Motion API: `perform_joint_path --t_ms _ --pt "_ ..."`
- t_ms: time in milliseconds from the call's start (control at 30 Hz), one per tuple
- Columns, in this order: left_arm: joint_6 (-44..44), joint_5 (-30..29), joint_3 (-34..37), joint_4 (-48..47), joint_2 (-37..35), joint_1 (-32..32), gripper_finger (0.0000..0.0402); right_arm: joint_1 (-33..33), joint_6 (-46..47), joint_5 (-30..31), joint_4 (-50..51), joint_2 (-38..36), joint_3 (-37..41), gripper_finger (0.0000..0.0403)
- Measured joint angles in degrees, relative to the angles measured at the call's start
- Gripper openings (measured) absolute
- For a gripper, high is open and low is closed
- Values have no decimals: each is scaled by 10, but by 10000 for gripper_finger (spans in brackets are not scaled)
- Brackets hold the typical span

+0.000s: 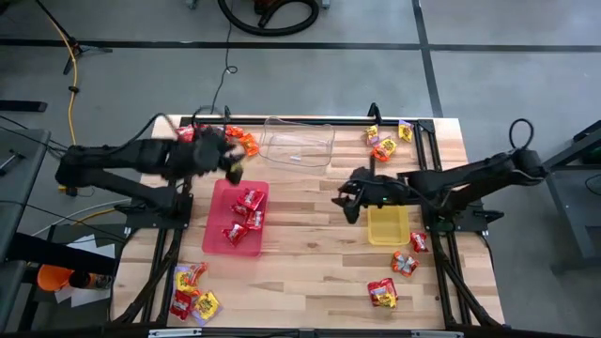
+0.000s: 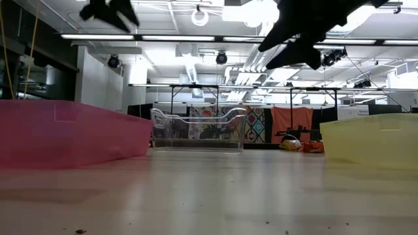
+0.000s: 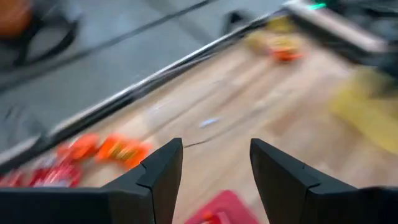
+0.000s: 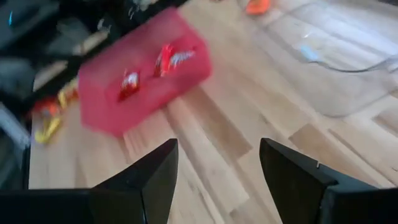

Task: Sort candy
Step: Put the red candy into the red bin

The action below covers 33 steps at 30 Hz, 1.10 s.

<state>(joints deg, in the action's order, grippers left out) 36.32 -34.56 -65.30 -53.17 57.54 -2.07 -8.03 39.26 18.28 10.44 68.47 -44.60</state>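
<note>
Both grippers hover open and empty above the table. My left gripper [image 1: 232,167] [image 3: 214,148] is over the far end of the red tray [image 1: 218,239], near a pile of orange and red candy [image 1: 237,139] [image 3: 102,149] at the far left. My right gripper [image 1: 346,203] [image 4: 217,148] is just left of the yellow tray [image 1: 388,227], facing the red tray [image 4: 93,93]. Red candy packets [image 1: 246,211] [image 4: 168,57] lie in the red tray. The clear tray [image 1: 299,143] stands on the table at the far middle.
More candy lies in loose groups: yellow and orange at the far right [image 1: 385,143], red and orange at the near right [image 1: 394,277], and red and yellow at the near left corner [image 1: 192,293]. Bare wood lies between the red and yellow trays. Black frame rails run along both table sides.
</note>
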Motion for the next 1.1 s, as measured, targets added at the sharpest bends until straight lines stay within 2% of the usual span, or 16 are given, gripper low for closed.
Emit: perform_joint_path --t_ms 167,267,333,533,667,833,1000,1100 --pt "-14 118 0 -67 40 -187 174 -2 22 12 -30 -17 18 222" --pt "-44 147 0 -89 85 -259 174 -2 18 12 -38 -13 18 222" --pt "-62 146 0 -105 114 -293 174 -2 18 12 -37 -11 18 222" --pt "-105 138 1 -101 200 -355 174 -2 18 11 -46 -7 18 222" --pt "-122 125 53 -63 233 -390 174 -3 18 11 -47 -7 18 222" --pt "-115 157 139 35 236 -434 174 -7 23 13 -47 -7 18 222" --pt "-149 157 170 139 236 -473 174 -7 23 24 -49 -7 18 222" --pt "-174 157 174 167 236 -496 174 -7 23 27 -57 -7 18 222"
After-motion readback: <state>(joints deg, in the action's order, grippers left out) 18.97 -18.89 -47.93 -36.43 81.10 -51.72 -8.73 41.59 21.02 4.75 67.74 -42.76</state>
